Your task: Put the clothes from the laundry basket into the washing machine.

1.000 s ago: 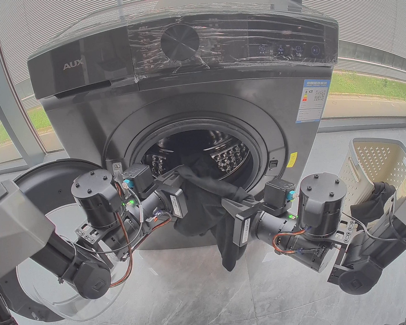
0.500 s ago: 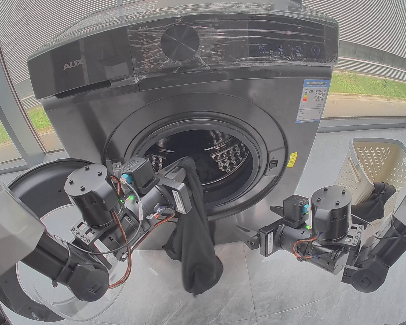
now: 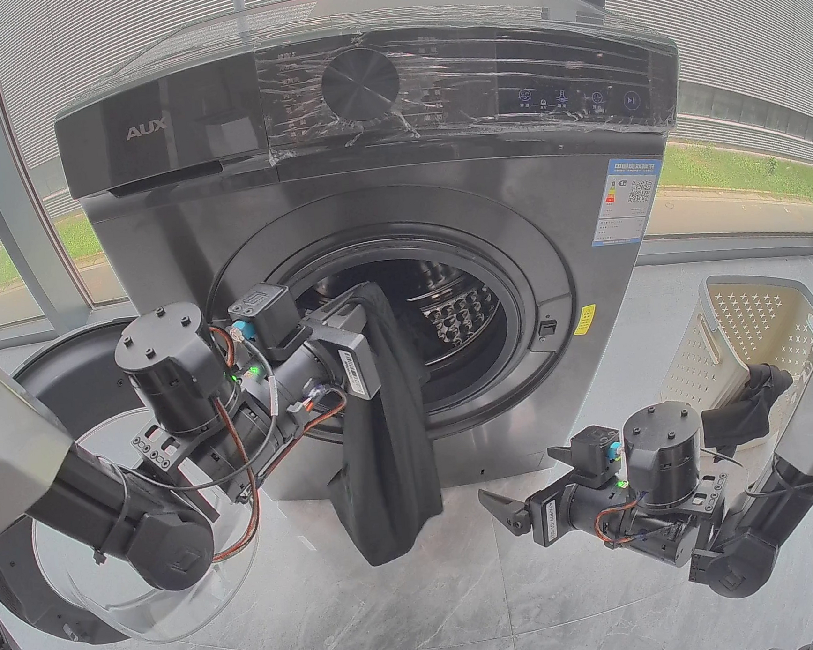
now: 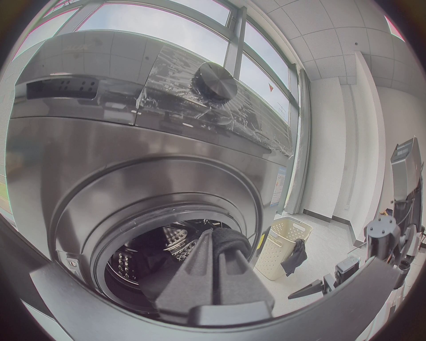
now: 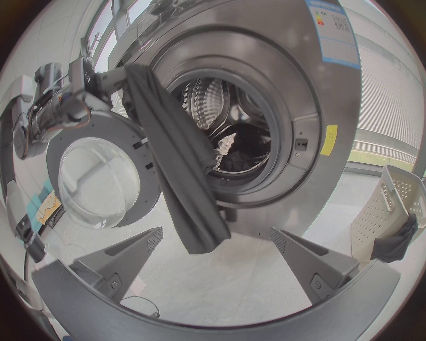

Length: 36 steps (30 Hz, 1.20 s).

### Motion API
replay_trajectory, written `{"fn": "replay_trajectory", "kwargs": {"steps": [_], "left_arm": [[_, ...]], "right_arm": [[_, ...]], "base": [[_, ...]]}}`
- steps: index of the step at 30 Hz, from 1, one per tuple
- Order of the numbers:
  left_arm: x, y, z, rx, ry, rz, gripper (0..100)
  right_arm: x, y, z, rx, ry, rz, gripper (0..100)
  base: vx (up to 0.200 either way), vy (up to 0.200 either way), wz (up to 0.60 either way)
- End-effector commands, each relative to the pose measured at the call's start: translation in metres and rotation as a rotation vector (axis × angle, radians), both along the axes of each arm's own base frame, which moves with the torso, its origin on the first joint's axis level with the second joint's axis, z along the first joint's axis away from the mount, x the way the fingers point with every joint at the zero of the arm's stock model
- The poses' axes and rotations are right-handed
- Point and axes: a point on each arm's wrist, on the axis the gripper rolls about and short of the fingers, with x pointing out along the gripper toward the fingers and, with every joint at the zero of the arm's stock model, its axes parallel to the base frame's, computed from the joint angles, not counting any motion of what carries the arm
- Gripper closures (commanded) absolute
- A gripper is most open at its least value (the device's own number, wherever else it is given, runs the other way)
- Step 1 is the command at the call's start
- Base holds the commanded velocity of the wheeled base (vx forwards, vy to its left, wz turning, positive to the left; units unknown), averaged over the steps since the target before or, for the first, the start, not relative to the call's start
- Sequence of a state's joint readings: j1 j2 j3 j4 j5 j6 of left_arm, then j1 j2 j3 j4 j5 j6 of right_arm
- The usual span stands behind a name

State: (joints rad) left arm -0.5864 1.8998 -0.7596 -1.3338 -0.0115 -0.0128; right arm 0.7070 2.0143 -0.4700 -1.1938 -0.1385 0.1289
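Left gripper (image 3: pixel 355 299) clamped on top edge of black garment (image 3: pixel 390 454), at left rim of washing machine (image 3: pixel 549 233) opening. Most of the cloth hangs outside, down the front toward the floor. Right gripper (image 3: pixel 509 510) spread wide, holding nothing, low and apart from the cloth. Second dark piece (image 3: pixel 743 409) draped over laundry basket (image 3: pixel 753 310) rim. Risks: letting go here likely lets the hanging weight drag the garment out onto the floor; tail may snag on door seal; too shallow a push and it slides back
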Motion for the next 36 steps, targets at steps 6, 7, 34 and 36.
{"fn": "replay_trajectory", "kwargs": {"steps": [6, 7, 34, 36], "left_arm": [[-0.009, -0.005, -0.003, 0.010, 0.016, -0.027, 100], [-0.010, -0.005, -0.004, 0.011, 0.019, -0.028, 100], [-0.016, -0.011, -0.020, 0.071, 0.072, -0.038, 100], [-0.016, -0.011, -0.019, 0.069, 0.070, -0.038, 100]], "right_arm": [[0.004, 0.018, -0.003, 0.068, -0.069, 0.062, 0], [0.005, 0.019, -0.003, 0.072, -0.074, 0.063, 0], [0.043, 0.074, 0.031, 0.207, -0.295, 0.171, 0], [0.048, 0.074, 0.029, 0.199, -0.300, 0.161, 0]], "base": [[0.000, 0.000, 0.00], [0.000, 0.000, 0.00], [0.000, 0.000, 0.00], [0.000, 0.000, 0.00]]}}
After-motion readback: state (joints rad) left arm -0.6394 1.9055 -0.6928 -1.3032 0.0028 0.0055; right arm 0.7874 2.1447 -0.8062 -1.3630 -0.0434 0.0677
